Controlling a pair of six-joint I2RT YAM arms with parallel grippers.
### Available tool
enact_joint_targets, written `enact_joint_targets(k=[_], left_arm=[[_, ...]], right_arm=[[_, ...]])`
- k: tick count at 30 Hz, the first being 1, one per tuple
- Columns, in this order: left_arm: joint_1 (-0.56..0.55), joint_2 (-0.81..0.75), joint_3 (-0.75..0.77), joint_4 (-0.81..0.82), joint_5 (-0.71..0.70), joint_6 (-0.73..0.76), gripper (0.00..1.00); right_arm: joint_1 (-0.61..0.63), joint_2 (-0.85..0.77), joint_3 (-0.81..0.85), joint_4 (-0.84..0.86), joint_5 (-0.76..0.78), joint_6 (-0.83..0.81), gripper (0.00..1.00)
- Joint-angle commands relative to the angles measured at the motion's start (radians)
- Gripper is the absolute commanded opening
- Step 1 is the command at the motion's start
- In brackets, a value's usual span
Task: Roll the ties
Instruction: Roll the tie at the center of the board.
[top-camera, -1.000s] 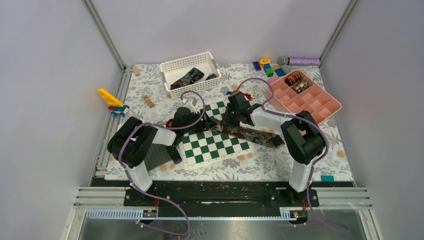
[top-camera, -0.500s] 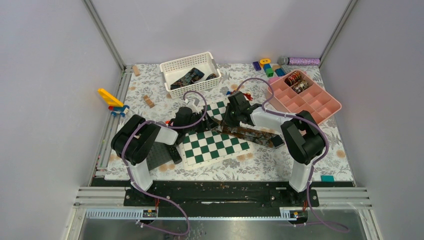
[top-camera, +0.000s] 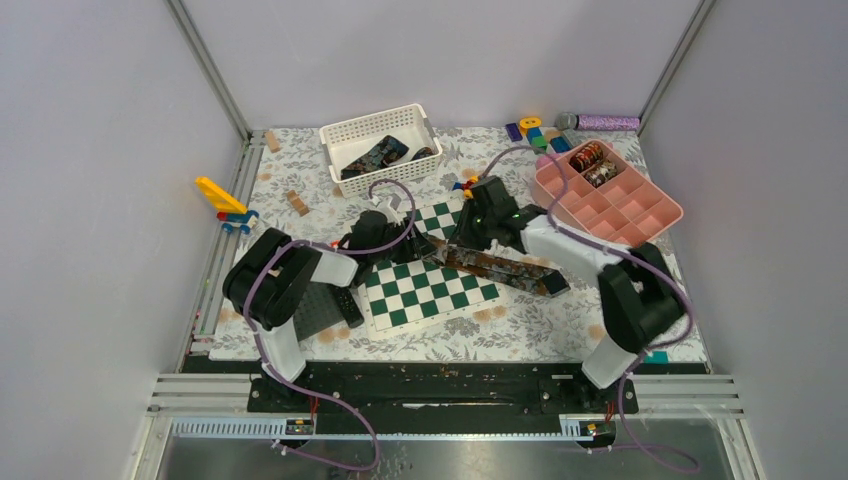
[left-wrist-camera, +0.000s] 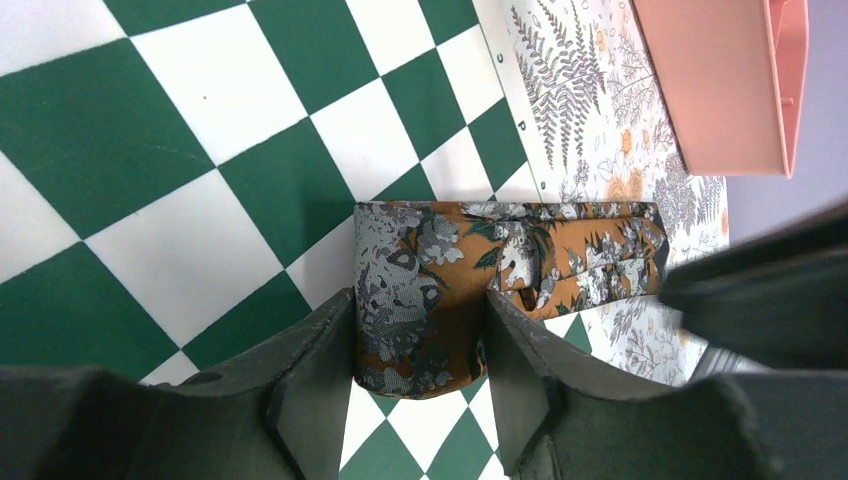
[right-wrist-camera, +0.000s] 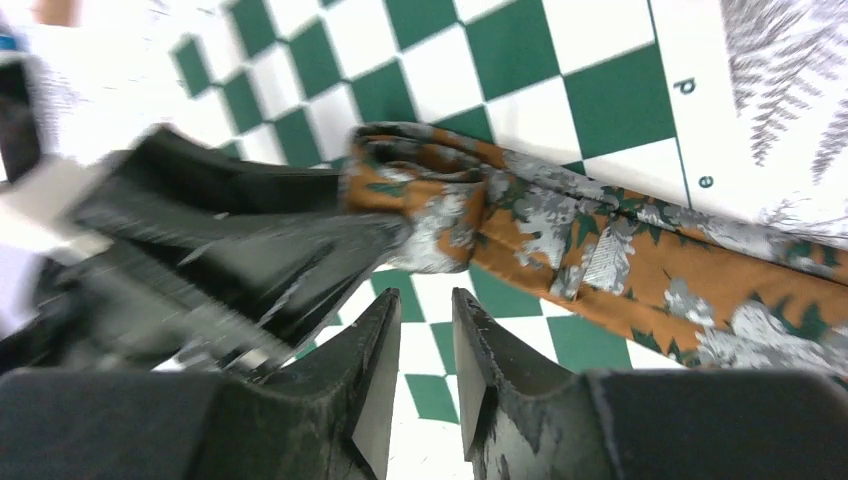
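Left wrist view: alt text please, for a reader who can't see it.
Dark fingers of the left gripper flank the folded end of a rust-brown floral tie lying on a green-and-white chessboard, its length running right onto a leaf-print tablecloth. A corner of a pink tray shows top right.

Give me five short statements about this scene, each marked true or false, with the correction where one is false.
1. The brown tie lies partly on the chessboard. True.
2. The white basket is empty. False: dark patterned fabric lies in it.
3. The tie's rolled end sits between the fingers of the left tool. True.
4. The right tool grips the tie. False: nothing is between its fingers.
5. The pink tray holds rolled coils. True.
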Motion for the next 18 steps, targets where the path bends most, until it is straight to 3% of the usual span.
enact_joint_targets(k=[1, 9, 18], left_arm=[[-0.017, -0.077, 0.061, -0.079, -0.050, 0.050, 0.47], [-0.095, -0.124, 0.196, -0.399, -0.251, 0.190, 0.44], [-0.172, -0.081, 0.368, -0.666, -0.464, 0.300, 0.41]], right_arm=[[-0.029, -0.250, 0.024, -0.082, 0.047, -0.071, 0.34], [-0.044, -0.540, -0.045, -0.182, 0.156, -0.133, 0.38], [-0.052, -0.666, -0.090, -0.226, 0.205, -0.145, 0.39]])
